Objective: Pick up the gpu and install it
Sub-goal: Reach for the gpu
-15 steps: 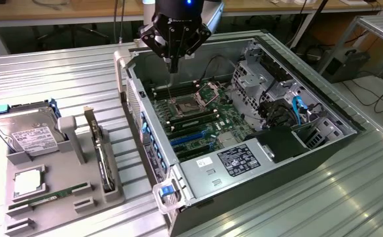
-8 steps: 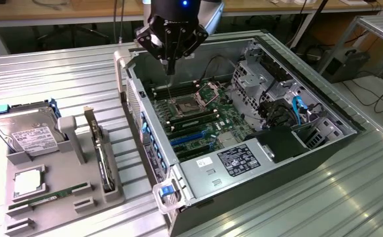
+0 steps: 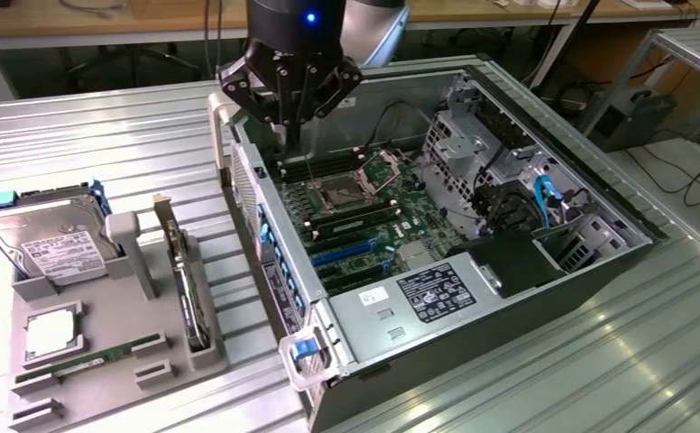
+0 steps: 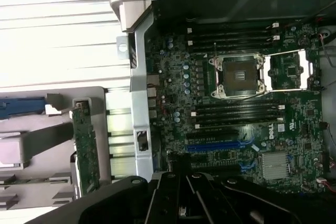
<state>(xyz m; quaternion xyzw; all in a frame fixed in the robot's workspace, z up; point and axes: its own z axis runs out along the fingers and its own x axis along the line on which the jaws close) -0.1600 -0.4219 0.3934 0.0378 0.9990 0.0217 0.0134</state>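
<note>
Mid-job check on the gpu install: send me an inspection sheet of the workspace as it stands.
Surface: ribbed metal table carrying a gray tray and an open PC case.
Job's things: gpu stands on edge in the tray, untouched; blue slots on the motherboard have no card in them.
Clutter: hard drive, CPU and RAM stick also in the tray.
Grippers: pincer shut, holding nothing, above the case, apart from the gpu.
Cables: blue cables inside the case; black cables on the floor at the exterior view's right.
Surroundings: wooden bench behind.
</note>
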